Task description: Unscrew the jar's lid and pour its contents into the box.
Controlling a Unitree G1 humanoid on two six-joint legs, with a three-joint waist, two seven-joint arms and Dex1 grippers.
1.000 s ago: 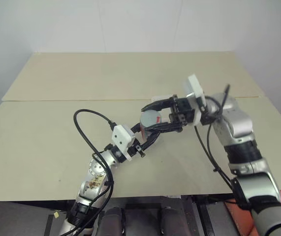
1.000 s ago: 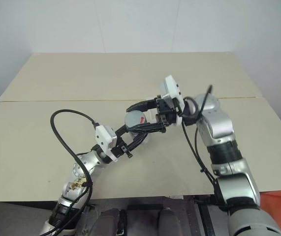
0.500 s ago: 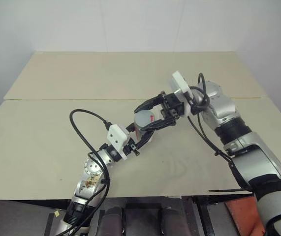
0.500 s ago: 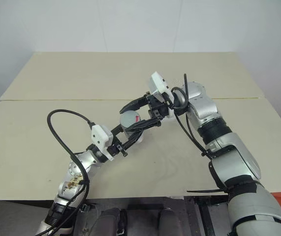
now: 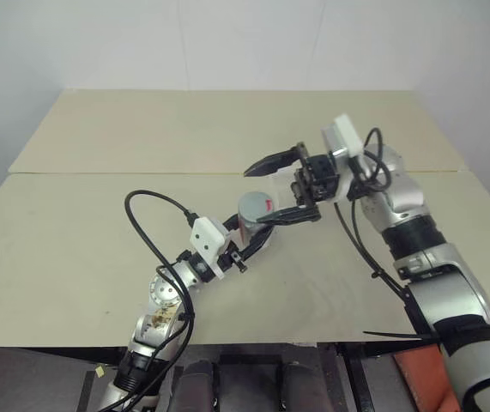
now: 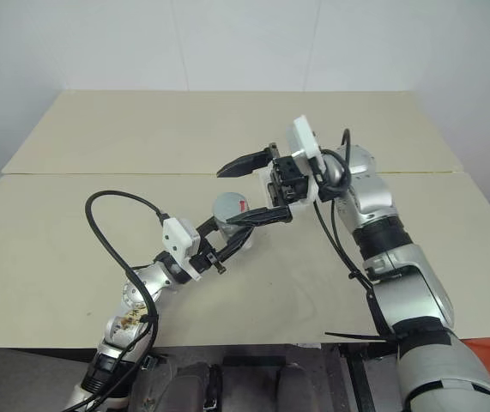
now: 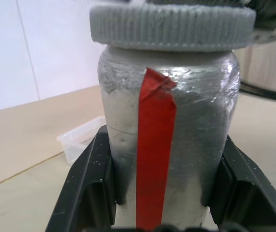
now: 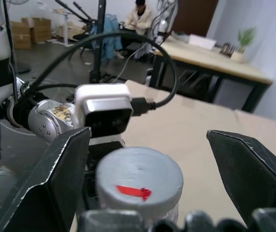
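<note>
Over the beige table [image 5: 99,249], my left claw [image 5: 253,233] clamps the jar [image 5: 252,215], lid [image 8: 138,176] on; my right claw [image 5: 281,187] gapes wide just above it, empty.

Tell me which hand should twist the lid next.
The right hand, probably. Its fingers are spread wide just above the lid but not touching. The left hand is shut on the jar, holding it upright, so it should go on bracing.
</note>
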